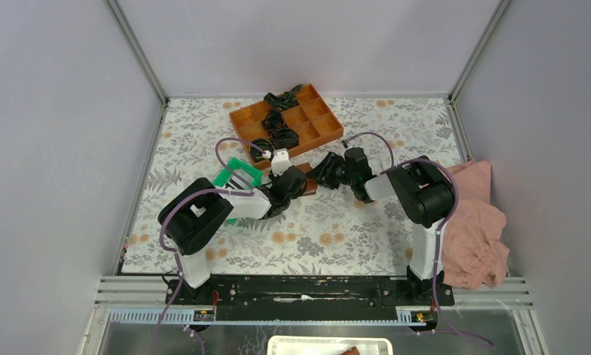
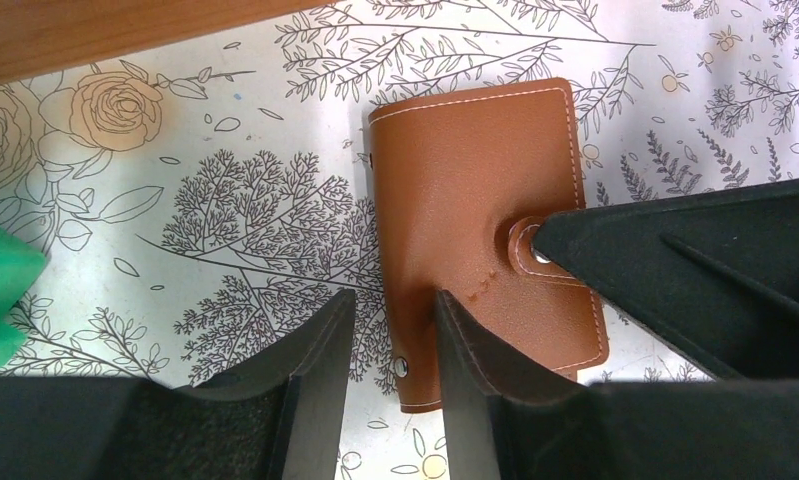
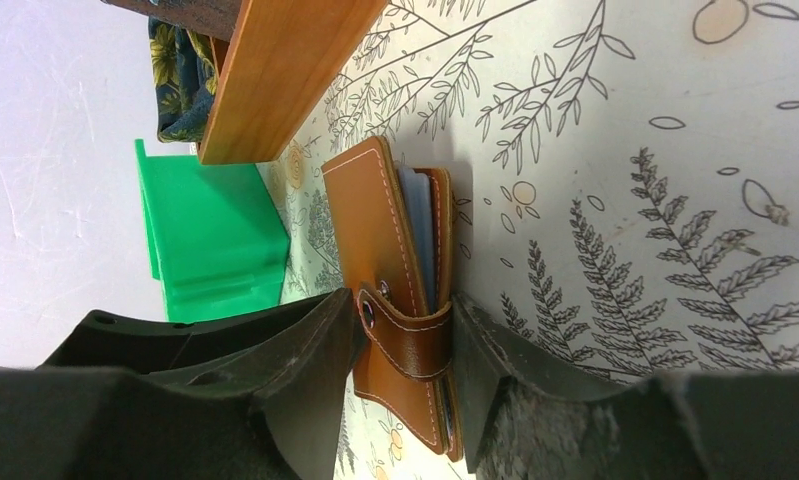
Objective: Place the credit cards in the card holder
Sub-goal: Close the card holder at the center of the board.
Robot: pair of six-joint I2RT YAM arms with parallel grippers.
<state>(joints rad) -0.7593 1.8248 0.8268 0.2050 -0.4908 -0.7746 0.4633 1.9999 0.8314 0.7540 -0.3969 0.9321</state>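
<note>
Right claw (image 3: 407, 318): pinching the small brown leather-like folding card holder (image 3: 375, 230) across its thickness at the snap-tab end. One finger is on the snap and the other is against the back cover.
Left claw (image 2: 393, 300): spread partway, astride one long edge of the card holder. One finger lies over the leather; the other stands beside it, with a strip of counter showing between.
Card holder: folded, with the tab wrapped round its open edge. It is near the middle of the floral-patterned counter (image 1: 329, 229), closer to the far edge.
Cards: thin pale blue plastic cards (image 3: 421, 235) show edge-on between the covers.
Orange compartment tray (image 1: 322, 126): just beyond the card holder, by the far edge, with black coiled items (image 1: 283, 137) in its left compartments.
Green plastic tray (image 1: 237, 171): beside the card holder, toward the left edge.
Pink cloth (image 1: 475, 222): bunched at the right edge.
</note>
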